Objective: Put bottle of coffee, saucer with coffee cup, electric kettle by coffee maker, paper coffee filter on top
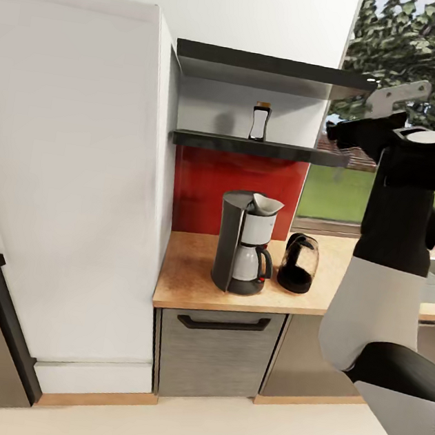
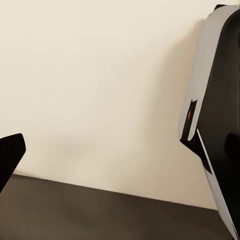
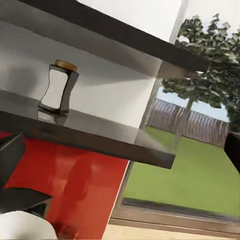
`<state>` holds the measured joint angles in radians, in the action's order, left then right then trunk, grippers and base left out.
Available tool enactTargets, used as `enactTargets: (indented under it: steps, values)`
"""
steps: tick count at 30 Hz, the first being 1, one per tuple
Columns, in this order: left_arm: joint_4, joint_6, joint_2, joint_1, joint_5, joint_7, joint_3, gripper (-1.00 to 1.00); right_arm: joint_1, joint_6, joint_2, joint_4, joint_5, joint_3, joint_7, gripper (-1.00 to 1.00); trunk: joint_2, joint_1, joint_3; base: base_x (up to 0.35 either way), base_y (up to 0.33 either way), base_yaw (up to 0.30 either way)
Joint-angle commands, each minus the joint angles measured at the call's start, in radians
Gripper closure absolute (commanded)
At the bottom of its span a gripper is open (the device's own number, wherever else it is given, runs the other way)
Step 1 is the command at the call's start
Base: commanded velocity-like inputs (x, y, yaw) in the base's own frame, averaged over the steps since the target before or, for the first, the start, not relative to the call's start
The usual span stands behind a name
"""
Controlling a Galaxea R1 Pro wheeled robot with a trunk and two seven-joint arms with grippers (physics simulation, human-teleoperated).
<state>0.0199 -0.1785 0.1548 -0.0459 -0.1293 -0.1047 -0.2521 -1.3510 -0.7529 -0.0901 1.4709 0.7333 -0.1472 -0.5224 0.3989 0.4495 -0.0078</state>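
While the right arm [image 1: 398, 223] is raised toward the kitchen shelf [image 1: 256, 148], the bottle of coffee [image 1: 260, 121] stands upright there, well apart from its gripper, whose jaws cannot be judged open or closed. Below, a paper filter [image 1: 267, 204] tops the coffee maker [image 1: 243, 243], the electric kettle [image 1: 298, 263] beside it. A careless reach could tip the narrow bottle off the shelf onto them.

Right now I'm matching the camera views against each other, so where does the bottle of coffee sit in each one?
Head view: bottle of coffee stands upright on the lower shelf, above the coffee maker.
Right wrist view: the bottle stands on that shelf, ahead of the camera.
Left wrist view: not in it.
Shared landmark: the red backsplash under the shelf, also in the right wrist view.
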Motion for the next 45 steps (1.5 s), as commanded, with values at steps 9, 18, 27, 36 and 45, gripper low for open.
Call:
enactTargets:
  steps: [9, 18, 27, 36, 45]
  values:
    - [0.002, -0.004, -0.001, 0.003, -0.011, -0.004, -0.006, -1.00, -0.003, 0.023, -0.027, -0.085, -0.151, 0.000, 0.303, -1.00, 0.001, 0.000, -0.001, 0.000, 0.000, 0.000]
    - [0.003, -0.005, -0.003, 0.003, -0.010, -0.006, -0.006, -1.00, -0.012, 0.212, -0.084, -0.388, -0.338, 0.006, 0.654, -1.00, 0.001, 0.000, -0.001, 0.000, 0.000, 0.000]
    - [0.005, -0.006, 0.001, 0.000, -0.010, -0.006, -0.007, -1.00, -0.121, 0.232, -0.084, -0.612, -0.441, 0.047, 0.714, -1.00, 0.001, 0.000, -0.001, 0.000, 0.000, 0.000]
    - [0.006, -0.006, -0.003, -0.001, -0.008, -0.007, -0.010, -1.00, -0.259, 0.233, -0.084, -0.761, -0.460, 0.056, 0.719, -1.00, 0.001, 0.000, -0.001, 0.000, 0.000, 0.000]
    - [0.018, -0.006, -0.004, -0.002, -0.006, -0.007, -0.010, -1.00, -0.390, 0.228, -0.084, -0.798, -0.590, 0.057, 0.721, -1.00, 0.001, 0.000, -0.001, 0.000, 0.000, 0.000]
